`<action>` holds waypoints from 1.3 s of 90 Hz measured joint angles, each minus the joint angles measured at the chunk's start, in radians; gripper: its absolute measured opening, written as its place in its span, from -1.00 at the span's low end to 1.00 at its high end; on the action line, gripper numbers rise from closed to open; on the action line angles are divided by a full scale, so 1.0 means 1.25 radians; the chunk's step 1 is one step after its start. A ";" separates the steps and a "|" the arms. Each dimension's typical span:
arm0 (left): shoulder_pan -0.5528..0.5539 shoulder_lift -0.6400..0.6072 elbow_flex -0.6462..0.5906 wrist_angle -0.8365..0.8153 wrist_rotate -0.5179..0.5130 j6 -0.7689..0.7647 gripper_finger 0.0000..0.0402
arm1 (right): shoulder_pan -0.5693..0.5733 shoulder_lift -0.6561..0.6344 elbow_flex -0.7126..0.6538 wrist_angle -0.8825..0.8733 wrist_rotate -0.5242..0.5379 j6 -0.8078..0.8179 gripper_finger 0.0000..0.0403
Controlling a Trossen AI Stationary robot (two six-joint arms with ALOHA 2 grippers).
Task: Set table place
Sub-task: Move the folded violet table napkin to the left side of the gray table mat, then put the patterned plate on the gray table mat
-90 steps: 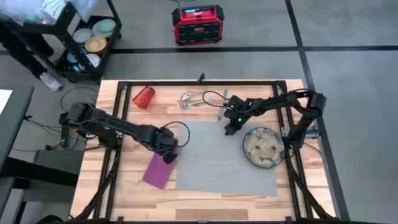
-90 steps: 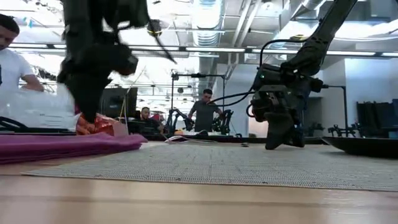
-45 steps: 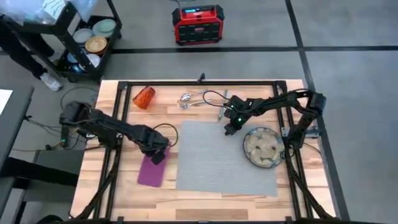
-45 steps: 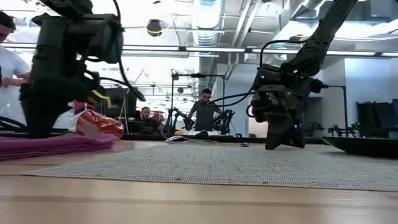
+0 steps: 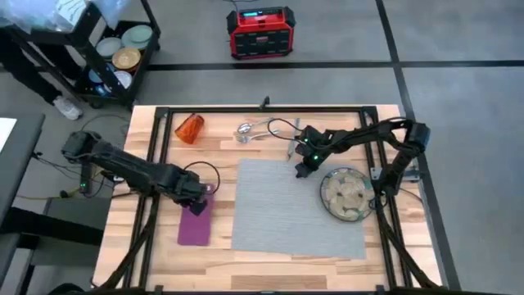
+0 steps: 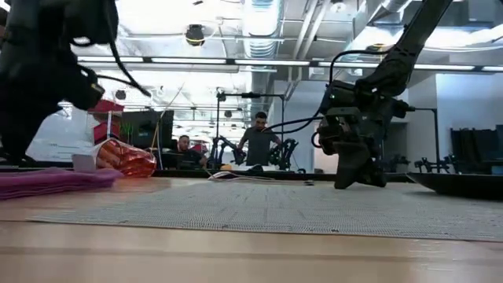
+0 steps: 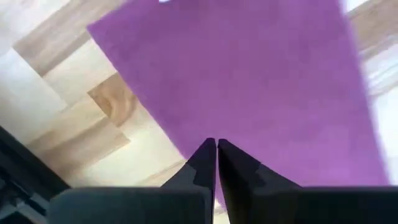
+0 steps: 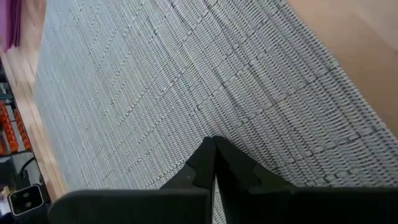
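Note:
The grey placemat (image 5: 286, 209) lies on the wooden table (image 5: 164, 254). The patterned plate (image 5: 344, 194) rests on the mat's right part. The magenta napkin (image 5: 194, 224) lies flat on the wood just left of the mat. My left gripper (image 7: 216, 144) is shut at the napkin's far end. My right gripper (image 8: 214, 142) stands shut on the mat near the middle of its far edge, beside the plate. The orange cup (image 5: 189, 127) lies on its side at the far left. Silver cutlery (image 5: 254, 129) lies at the far edge. My left gripper meets the napkin's far end (image 7: 205, 118) close to one side edge, fingers slanting down from the table's left. Its shut fingertips hide whether one layer or several lie between them. The napkin lies flat and slack on the wood (image 6: 55, 181). My right gripper presses its shut fingertips (image 6: 351, 182) down on the mat's top surface (image 8: 205, 112), a little inside the middle of its far edge, coming from above and the right. The mat lies flat on the table.
A black rail frame (image 5: 151, 164) edges the tabletop, and cables trail near the cutlery. Bare wood shows along the near edge and left of the napkin. People stand in the room beyond the far edge (image 6: 258, 141). A red case (image 5: 259, 31) sits on the floor.
My left gripper has moved toward the table's left edge and a little nearer, dragging the napkin along the wood. The napkin has slid away from the mat's left edge and turned more parallel to it. My right gripper has kept still on the mat.

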 joint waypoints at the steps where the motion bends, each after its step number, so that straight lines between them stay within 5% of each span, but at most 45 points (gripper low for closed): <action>1: -0.001 -0.006 0.002 0.002 -0.006 -0.004 -1.00 | 0.000 -0.004 0.003 0.000 0.006 0.002 -1.00; 18: -0.010 -0.103 0.032 0.104 -0.198 -0.035 -1.00 | -0.001 -0.113 0.066 0.008 0.020 0.016 -1.00; 42: -0.006 -0.156 0.033 0.420 -0.475 0.123 -1.00 | 0.000 -0.309 0.109 -0.065 0.053 0.010 -1.00; 72: 0.047 -0.064 0.033 0.489 -0.511 0.183 -1.00 | 0.054 -0.383 0.109 -0.503 0.250 -0.010 -1.00; 91: 0.080 0.017 0.033 0.566 -0.403 0.161 -1.00 | 0.162 -0.377 0.036 -0.422 0.334 0.079 -1.00; 107: 0.145 0.099 0.033 0.827 -0.124 0.276 -1.00 | 0.251 -0.419 -0.045 -0.276 0.344 0.279 -1.00; 117: 0.204 0.196 0.033 1.060 0.021 0.324 -1.00 | 0.302 -0.489 -0.049 -0.261 0.472 0.364 -1.00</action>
